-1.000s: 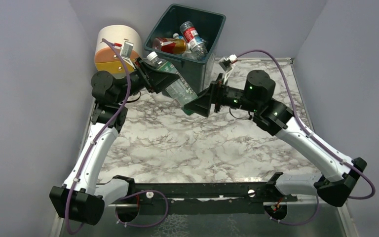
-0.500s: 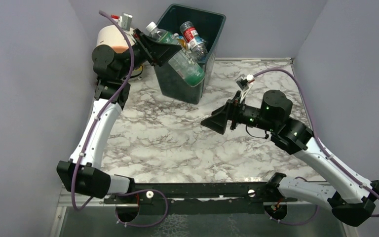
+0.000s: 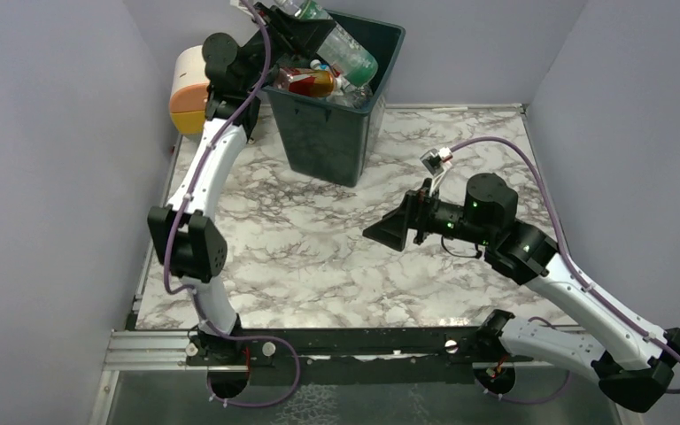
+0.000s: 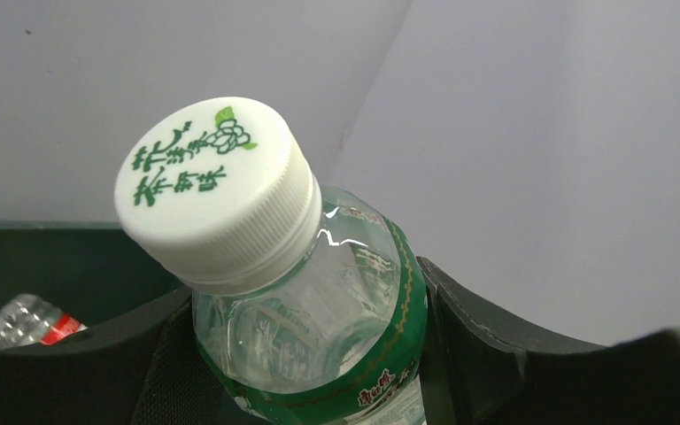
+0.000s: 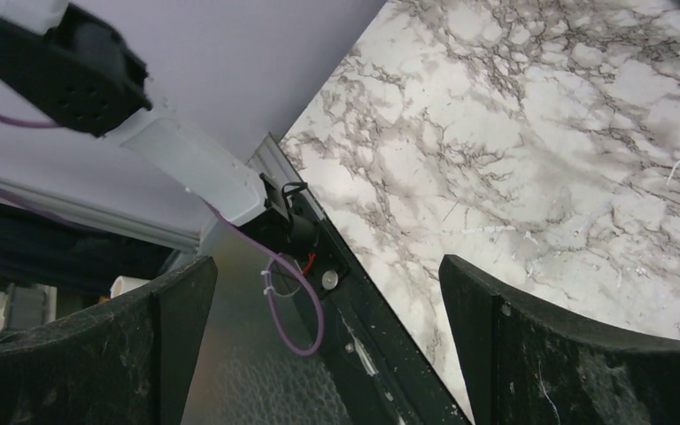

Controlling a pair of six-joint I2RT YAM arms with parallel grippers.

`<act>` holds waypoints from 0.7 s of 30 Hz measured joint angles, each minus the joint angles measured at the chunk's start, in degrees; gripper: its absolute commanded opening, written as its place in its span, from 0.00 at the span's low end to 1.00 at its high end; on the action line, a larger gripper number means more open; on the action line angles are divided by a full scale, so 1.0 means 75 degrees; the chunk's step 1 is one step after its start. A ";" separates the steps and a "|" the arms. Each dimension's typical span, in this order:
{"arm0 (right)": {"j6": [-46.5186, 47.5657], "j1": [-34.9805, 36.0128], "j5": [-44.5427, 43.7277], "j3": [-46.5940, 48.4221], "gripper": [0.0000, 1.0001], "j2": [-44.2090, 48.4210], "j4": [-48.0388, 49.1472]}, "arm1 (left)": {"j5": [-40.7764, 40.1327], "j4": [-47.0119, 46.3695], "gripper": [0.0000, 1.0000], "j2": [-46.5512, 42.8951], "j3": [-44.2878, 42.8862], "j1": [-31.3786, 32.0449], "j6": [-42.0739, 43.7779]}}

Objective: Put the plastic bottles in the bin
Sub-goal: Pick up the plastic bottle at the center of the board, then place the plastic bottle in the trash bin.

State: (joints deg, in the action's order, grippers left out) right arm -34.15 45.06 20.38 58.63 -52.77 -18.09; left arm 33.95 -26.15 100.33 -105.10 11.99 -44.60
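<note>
1. Left gripper point(image 3: 304, 27): clamped on a green-labelled bottle point(image 4: 319, 301). A black finger sits on each side of the upper body, just below the shoulder.
2. Location of that bottle: held in the air over the open top of the bin point(image 3: 323, 146). It is tilted, with its white cap point(image 4: 217, 190) toward the back wall and its base hanging over the bin's mouth. It is not resting on anything.
3. Other bottles point(image 3: 305, 81): several already lie inside the bin, heaped close to the rim. None shows on the marble table point(image 3: 319, 257).
4. Right gripper point(image 3: 376, 232): jaws wide apart and holding nothing, hovering over the middle of the table, well away from the bin.
5. Handling, as judged: the clear wall looks thin and the bottle seems nearly empty, so it is likely light. It would dent under a hard squeeze. Its smooth plastic and glossy label are likely slippery.
6. Where to hold, as judged: the present spot, high near the stiffer shoulder, is sound. The mid-body would likely buckle or slide.
7. Risk, as judged: a bottle this light may bounce off the heap and roll out.
</note>
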 measured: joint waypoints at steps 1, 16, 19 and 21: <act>-0.0026 0.0000 0.0000 -0.0026 0.99 0.0044 -0.0003 | -0.0070 -0.0035 0.63 0.0367 -0.0344 0.0000 0.0006; -0.0195 0.0000 -0.0082 -0.0329 0.99 0.0694 -0.0189 | -0.0385 -0.0044 0.66 0.3471 -0.2946 -0.0265 -0.0309; -0.0198 0.0000 -0.0087 -0.0335 0.99 0.0682 -0.0207 | -0.0379 -0.0090 0.66 0.3471 -0.2949 -0.0306 -0.0361; -0.0198 0.0000 -0.0087 -0.0344 0.99 0.0673 -0.0204 | -0.0367 -0.0111 0.66 0.3468 -0.2914 -0.0297 -0.0364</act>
State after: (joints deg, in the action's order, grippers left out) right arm -35.64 45.06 19.73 56.05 -47.72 -19.62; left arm 31.20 -26.98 126.34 -126.96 9.76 -47.33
